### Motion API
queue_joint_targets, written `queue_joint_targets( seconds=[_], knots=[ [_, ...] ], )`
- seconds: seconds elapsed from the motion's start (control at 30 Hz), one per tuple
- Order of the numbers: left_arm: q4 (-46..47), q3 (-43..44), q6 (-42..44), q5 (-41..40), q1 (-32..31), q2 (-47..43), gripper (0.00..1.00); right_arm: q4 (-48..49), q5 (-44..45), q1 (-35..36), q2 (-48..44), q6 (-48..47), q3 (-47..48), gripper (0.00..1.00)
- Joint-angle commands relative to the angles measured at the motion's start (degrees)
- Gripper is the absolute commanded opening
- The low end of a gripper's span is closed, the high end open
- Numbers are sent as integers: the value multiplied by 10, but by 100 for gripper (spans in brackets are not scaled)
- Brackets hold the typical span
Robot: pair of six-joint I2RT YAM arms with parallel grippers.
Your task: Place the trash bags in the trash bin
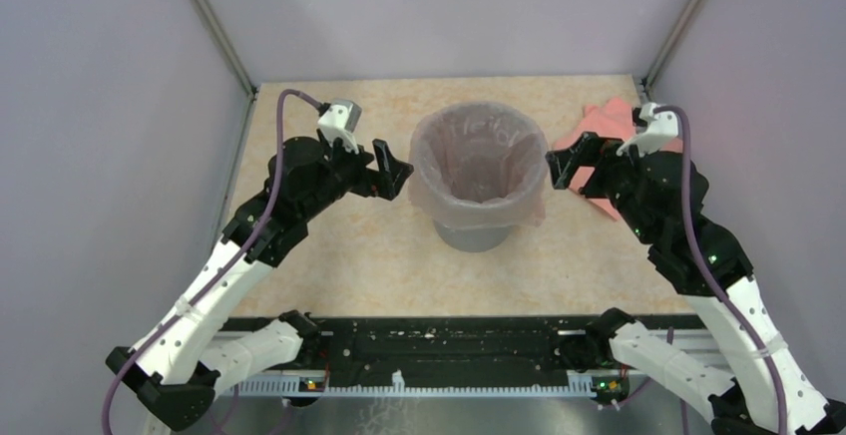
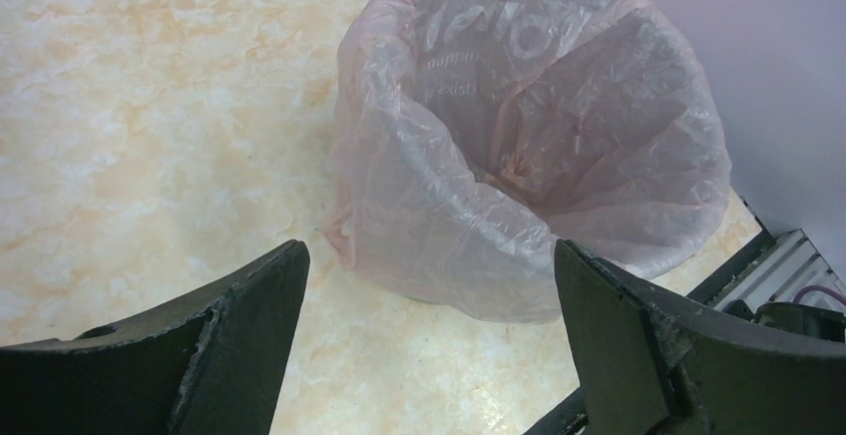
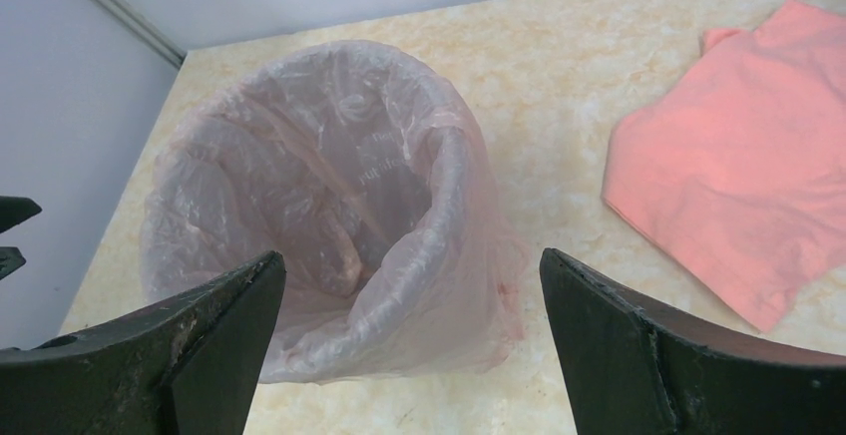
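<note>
The translucent pale pink trash bag (image 1: 481,161) lines the grey round trash bin (image 1: 472,236) at the table's middle, its edge folded over the rim and hanging down the outside. It shows with faint lettering in the left wrist view (image 2: 519,146) and also in the right wrist view (image 3: 329,206). My left gripper (image 1: 397,168) is open and empty just left of the bin's rim. My right gripper (image 1: 559,166) is open and empty just right of the rim. The bin's wall is mostly hidden under the bag.
A salmon-pink folded bundle (image 1: 609,131) lies on the marbled table (image 1: 329,255) at the back right, partly under my right arm; it also shows in the right wrist view (image 3: 748,166). Grey walls enclose the table on three sides. A black rail (image 1: 449,340) runs along the near edge.
</note>
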Motion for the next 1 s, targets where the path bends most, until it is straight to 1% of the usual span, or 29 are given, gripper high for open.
queue_joint_targets(
  seconds=[0.0, 0.97],
  knots=[
    [15, -8, 0, -8, -3, -17, 98, 19, 4, 2, -11, -10, 4, 99],
    [19, -20, 13, -4, -3, -27, 98, 19, 7, 2, -17, -9, -1, 99]
  ],
)
